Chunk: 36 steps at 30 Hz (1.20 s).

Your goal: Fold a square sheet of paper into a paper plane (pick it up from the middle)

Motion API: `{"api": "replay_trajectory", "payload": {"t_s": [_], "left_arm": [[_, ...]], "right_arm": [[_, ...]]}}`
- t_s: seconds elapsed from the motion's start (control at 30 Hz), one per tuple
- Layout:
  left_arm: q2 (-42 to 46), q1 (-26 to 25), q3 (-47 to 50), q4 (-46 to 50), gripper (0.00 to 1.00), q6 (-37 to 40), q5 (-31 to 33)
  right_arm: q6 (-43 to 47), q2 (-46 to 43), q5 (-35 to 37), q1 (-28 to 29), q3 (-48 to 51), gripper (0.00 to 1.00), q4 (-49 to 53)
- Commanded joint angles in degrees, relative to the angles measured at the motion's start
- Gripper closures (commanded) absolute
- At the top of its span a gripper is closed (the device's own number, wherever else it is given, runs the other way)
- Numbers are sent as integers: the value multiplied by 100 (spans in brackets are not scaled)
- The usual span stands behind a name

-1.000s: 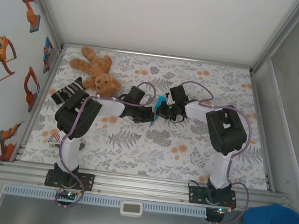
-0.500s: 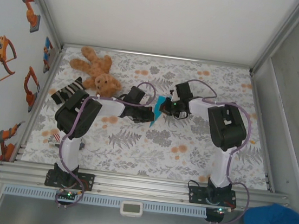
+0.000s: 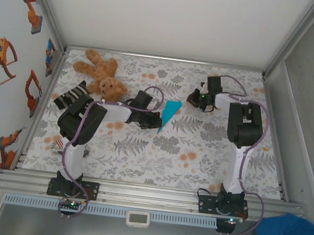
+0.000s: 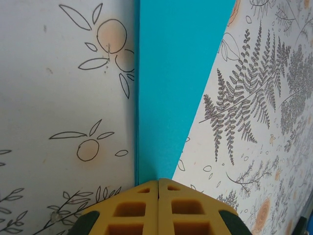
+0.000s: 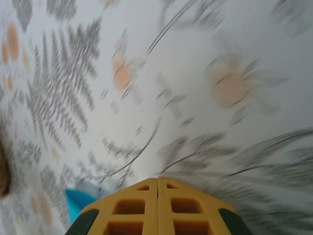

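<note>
From overhead I see the paper plane (image 3: pixel 171 112) lying mid-desk (image 3: pixel 210 152), a narrow cyan triangle. My left pincer (image 3: pixel 156 120) is at its pointed end, and the right pincer (image 3: pixel 196 98) is well apart. Left wrist cam: a flat cyan wedge tapering into closed fingers that pinch it. Right wrist cam's blurry: pincer shut on nothing, cyan corner bottom-left.

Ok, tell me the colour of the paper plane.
The paper plane is plain cyan-blue, clearest in the left wrist view.
</note>
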State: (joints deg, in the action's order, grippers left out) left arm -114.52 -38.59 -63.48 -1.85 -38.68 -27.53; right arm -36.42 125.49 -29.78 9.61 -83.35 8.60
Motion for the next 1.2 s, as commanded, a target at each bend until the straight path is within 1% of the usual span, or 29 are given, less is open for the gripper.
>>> {"api": "replay_trajectory", "payload": {"t_s": [0.0, 0.13, 0.2, 0.23, 0.27, 0.37, 0.5, 0.53, 0.57, 0.6, 0.67, 0.73, 0.83, 0.87, 0.97, 1.17], "left_arm": [[-89, -69, -68, 848, 100, 198, 83], [281, -71, -440, 852, 99, 242, 48], [550, -79, -573, 768, 94, 226, 46], [724, -68, -594, 711, 88, 207, 69], [891, -56, -595, 667, 85, 208, 98], [1425, 8, -491, 658, 71, 240, 331], [2147, 257, -79, 853, 51, 308, 771], [2337, 352, 6, 1007, 46, 374, 942], [2496, 417, 58, 1176, 42, 465, 1127], [2666, 484, 110, 1380, 36, 616, 1360], [2965, 588, 201, 1788, 25, 862, 1946], [3243, 680, 358, 2053, 14, 1045, 2513], [3595, 779, 618, 2219, 3, 1200, 3101], [3675, 805, 694, 2240, 0, 1236, 3216], [3911, 933, 896, 2287, 4, 1273, 3462], [4038, 1062, 1091, 2227, 4, 1305, 3371]], "right_arm": [[213, -243, 359, -64, -285, 100, 518], [112, -1158, 496, -49, 101, 100, 620], [63, -1650, 591, -31, 442, 100, 621], [35, -1894, 659, -16, 627, 100, 634], [29, -2091, 699, 6, 777, 96, 654], [75, -2634, 1022, 184, 1149, 85, 893], [322, -3026, 2000, 689, 1198, 70, 1643], [346, -3034, 2239, 844, 1135, 64, 1883], [334, -3010, 2363, 955, 1096, 61, 2024], [297, -2975, 2489, 1126, 1061, 55, 2136], [221, -2849, 2816, 1490, 987, 50, 2276], [90, -2569, 3158, 1875, 755, 48, 2521], [-122, -2036, 3568, 2367, 319, 48, 2803], [-207, -1867, 3672, 2484, 178, 49, 2878], [-488, -1396, 3871, 2765, -251, 49, 3011], [-967, -728, 4287, 3038, -862, 49, 3188]]}}
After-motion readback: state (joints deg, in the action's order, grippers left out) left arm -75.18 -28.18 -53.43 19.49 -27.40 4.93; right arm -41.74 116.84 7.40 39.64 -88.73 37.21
